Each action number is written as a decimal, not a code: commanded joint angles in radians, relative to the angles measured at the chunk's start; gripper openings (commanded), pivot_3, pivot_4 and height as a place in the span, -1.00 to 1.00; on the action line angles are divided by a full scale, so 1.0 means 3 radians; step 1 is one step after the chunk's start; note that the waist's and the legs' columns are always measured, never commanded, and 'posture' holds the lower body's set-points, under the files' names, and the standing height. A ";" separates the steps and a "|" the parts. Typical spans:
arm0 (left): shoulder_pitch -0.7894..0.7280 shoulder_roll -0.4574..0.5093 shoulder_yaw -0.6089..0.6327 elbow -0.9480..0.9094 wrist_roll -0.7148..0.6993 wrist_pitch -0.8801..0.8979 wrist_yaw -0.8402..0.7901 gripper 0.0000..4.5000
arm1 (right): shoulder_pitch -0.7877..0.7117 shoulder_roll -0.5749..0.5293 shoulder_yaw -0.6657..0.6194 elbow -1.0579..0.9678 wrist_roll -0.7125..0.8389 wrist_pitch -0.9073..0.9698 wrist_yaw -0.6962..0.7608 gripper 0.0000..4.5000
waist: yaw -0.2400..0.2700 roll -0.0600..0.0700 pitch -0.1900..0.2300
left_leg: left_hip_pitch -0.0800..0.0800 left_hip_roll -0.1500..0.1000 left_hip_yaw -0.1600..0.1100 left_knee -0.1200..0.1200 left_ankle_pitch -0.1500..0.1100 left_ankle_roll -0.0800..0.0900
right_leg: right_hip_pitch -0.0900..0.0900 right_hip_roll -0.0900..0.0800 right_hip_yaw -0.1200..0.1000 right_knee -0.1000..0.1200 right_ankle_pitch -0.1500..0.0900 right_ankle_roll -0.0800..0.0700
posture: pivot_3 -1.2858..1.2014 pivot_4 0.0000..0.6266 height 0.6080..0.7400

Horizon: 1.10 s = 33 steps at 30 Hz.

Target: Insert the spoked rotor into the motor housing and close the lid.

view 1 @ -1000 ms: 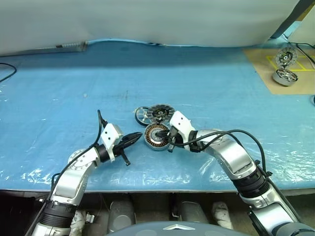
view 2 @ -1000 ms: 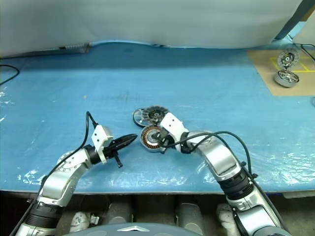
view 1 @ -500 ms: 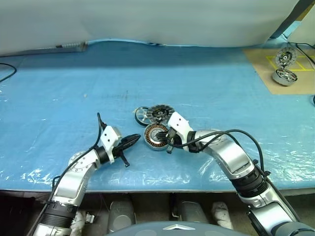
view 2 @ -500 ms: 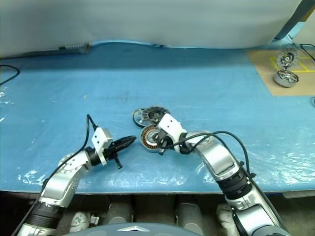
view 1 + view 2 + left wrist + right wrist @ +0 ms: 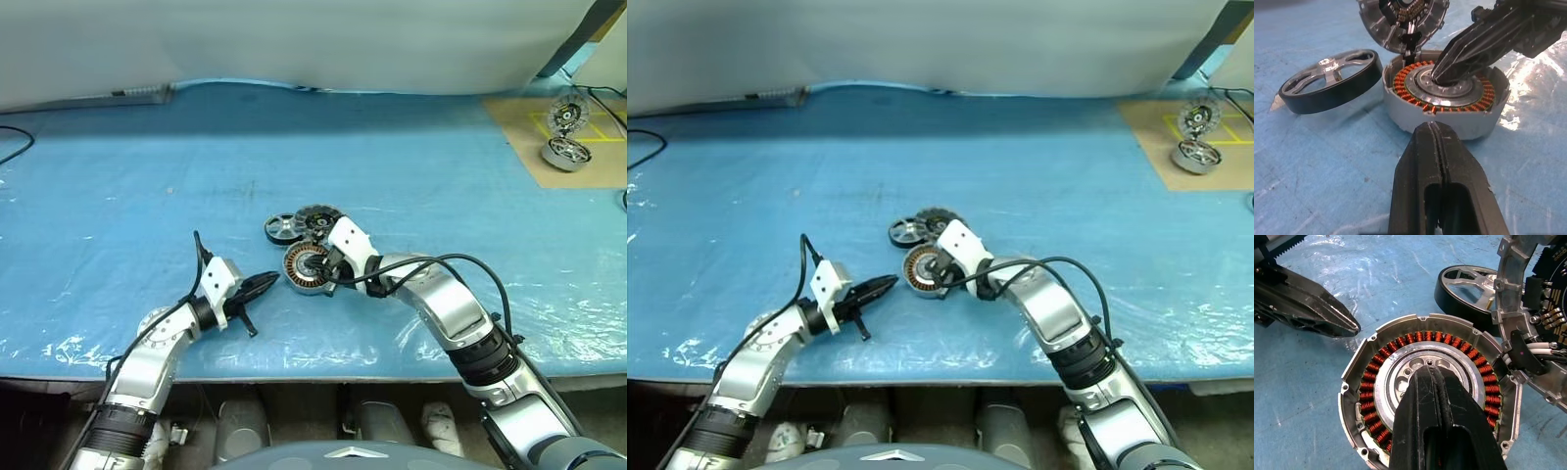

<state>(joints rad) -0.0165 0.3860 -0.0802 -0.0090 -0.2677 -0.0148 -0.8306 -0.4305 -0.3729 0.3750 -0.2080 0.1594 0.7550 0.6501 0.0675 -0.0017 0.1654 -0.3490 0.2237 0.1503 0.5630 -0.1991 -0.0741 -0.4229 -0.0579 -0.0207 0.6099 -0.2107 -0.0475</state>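
Meanwhile both grippers were closed and empty: the right gripper [image 5: 1431,374] pressing the motor housing [image 5: 1359,428] centre could skid it into the spoked rotor [image 5: 1327,88]; left gripper [image 5: 1436,128] waited nearby.

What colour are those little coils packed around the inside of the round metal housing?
Copper-orange windings, ringing the motor housing; clearest in the right wrist view.

My counter [image 5: 411,147] is covered in wrinkled blue plastic sheeting. A pale wall [image 5: 294,39] runs along its far edge. A tan board [image 5: 529,147] marked with yellow tape lies at its far right corner.
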 commanded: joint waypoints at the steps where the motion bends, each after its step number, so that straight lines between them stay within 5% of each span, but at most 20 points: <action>1: -0.0001 -0.0016 -0.0012 0.0025 -0.0001 -0.0128 -0.0044 -1.00 | -0.0040 0.0058 -0.0123 -0.0146 0.0085 0.0056 -0.0019 -0.99 | 0.0000 0.0000 0.0000 | 0.0000 0.0000 0.0000 0.0000 0.0000 0.0000 | 0.0000 0.0000 0.0000 0.0000 0.0000 0.0000 | 0.03 -0.52 1.00; 10: -0.0078 -0.0012 0.0107 0.0151 -0.0034 -0.0069 0.0050 -1.00 | 0.0018 -0.0004 -0.0215 -0.0255 0.0170 0.0078 0.0077 -0.99 | 0.0001 0.0000 0.0000 | 0.0000 0.0000 0.0000 -0.0001 0.0000 0.0000 | 0.0000 0.0000 0.0000 -0.0001 0.0000 0.0000 | 0.03 -0.52 1.00; 23: -0.1210 0.0204 0.0338 0.0748 -0.0331 0.0972 -0.0083 -1.00 | 0.0649 -0.0189 -0.0701 -0.0614 0.0477 -0.0181 0.0152 -0.99 | 0.0002 0.0000 0.0000 | -0.0002 -0.0002 -0.0001 0.0001 0.0000 0.0000 | 0.0000 0.0000 0.0000 0.0000 0.0000 0.0000 | 0.03 -0.52 1.00; 26: -0.1498 0.0209 0.0256 0.1109 -0.0256 0.0998 -0.0236 -0.76 | 0.0782 -0.0173 -0.0750 -0.0612 0.0468 -0.0332 0.0112 -1.00 | 0.0011 0.0000 0.0000 | -0.0001 -0.0002 -0.0001 0.0001 0.0000 0.0000 | 0.0000 0.0000 0.0000 0.0001 0.0001 0.0000 | 0.03 -0.52 1.00; 33: -0.1866 0.0147 0.0090 0.1603 -0.0033 0.0722 -0.0477 0.33 | 0.0997 -0.0106 -0.0765 -0.0539 0.0400 -0.0746 0.0020 -1.00 | 0.0008 0.0000 0.0000 | -0.0005 -0.0002 -0.0003 -0.0001 0.0000 0.0000 | 0.0000 0.0000 -0.0002 -0.0005 0.0001 0.0000 | 0.03 -0.52 1.00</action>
<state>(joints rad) -0.5563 0.4290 -0.0507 0.4641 -0.2924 0.2392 -0.9555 -0.1339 -0.4054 0.1599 -0.3513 0.2823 0.5687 0.6644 0.0698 -0.0018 0.1654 -0.3511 0.2229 0.1494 0.5627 -0.1990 -0.0741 -0.4229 -0.0581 -0.0212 0.6084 -0.2105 -0.0474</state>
